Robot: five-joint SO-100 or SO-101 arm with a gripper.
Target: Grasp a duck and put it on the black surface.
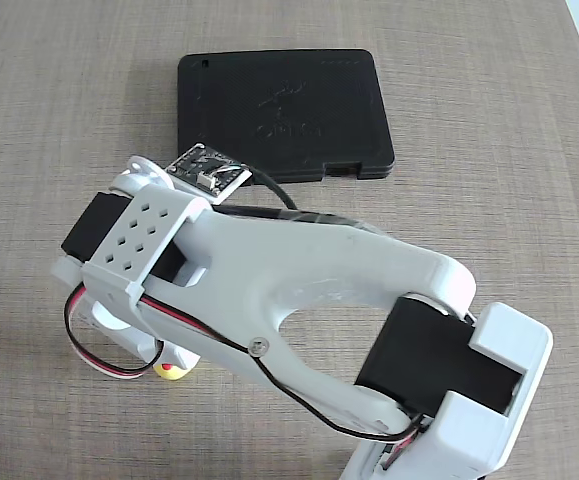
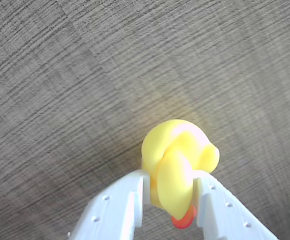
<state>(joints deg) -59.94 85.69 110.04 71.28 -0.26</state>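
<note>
The duck is tiny and bright yellow with a red-orange beak, and it fills the lower middle of the wrist view. My gripper is shut on the duck, with a white finger pressed against each side. In the fixed view only a yellow sliver of the duck shows under my gripper, at the lower left; the arm hides most of it. The black surface, a flat matte case with notched latches, lies at the top centre, well apart from the duck. I cannot tell whether the duck is off the table.
The table is a grey-brown wood-grain top. My white arm and its base cover the lower right of the fixed view. A small circuit board on the wrist overlaps the case's near edge.
</note>
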